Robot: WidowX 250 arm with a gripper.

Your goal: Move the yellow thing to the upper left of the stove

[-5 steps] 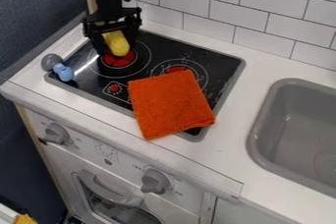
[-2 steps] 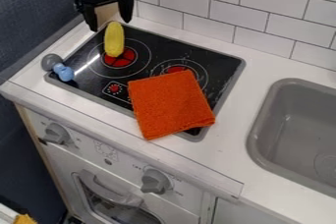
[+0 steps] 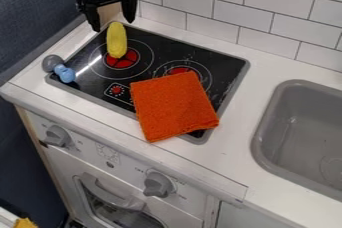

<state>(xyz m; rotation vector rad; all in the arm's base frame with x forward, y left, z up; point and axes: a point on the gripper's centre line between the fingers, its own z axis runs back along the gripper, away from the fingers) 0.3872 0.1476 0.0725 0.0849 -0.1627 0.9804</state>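
As a black robot gripper (image 3: 112, 25) hangs open above the far left corner of the stove (image 3: 230, 67), its fingers spread and holding nothing, the yellow thing (image 3: 117, 40) stands upright just below, on the red centre of the left burner. Across from me, an orange cloth (image 3: 174, 106) partly covers the right burner and laps over the stove's near edge, while a blue-and-gray object (image 3: 65, 73) rests at the near left corner.
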